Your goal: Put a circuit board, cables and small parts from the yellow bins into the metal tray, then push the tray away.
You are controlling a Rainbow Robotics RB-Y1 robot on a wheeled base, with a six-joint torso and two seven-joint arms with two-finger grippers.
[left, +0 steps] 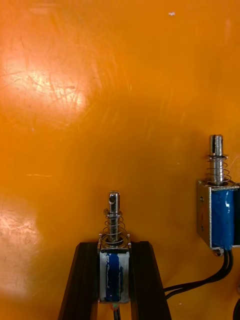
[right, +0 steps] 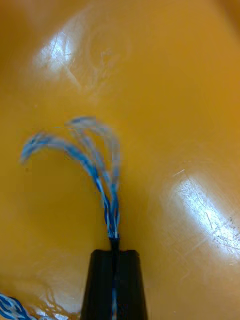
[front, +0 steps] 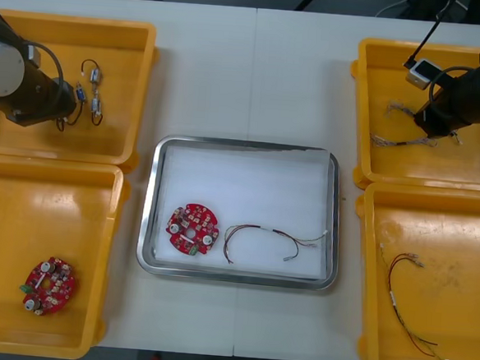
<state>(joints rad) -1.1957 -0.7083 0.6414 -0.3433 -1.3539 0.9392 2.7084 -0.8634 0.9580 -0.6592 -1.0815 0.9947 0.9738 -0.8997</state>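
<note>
In the far left yellow bin (front: 36, 26), my left gripper (left: 114, 246) is shut on a small metal part (left: 114, 227) with a blue body and a spring-loaded pin. A second such part (left: 219, 215) lies close beside it, trailing black wires. In the far right yellow bin (front: 379, 83), my right gripper (right: 115, 252) is shut on the twisted blue and white cable (right: 95, 165), whose strands loop out beyond the fingertips. The metal tray (front: 151, 215) holds a round red circuit board (front: 193, 229) and a dark cable (front: 273, 238).
Another red circuit board (front: 49, 284) lies in the near left bin (front: 7, 213). Red and yellow cables (front: 404, 303) lie in the near right bin (front: 467, 237). More blue and white cable (front: 403, 140) rests on the far right bin's floor.
</note>
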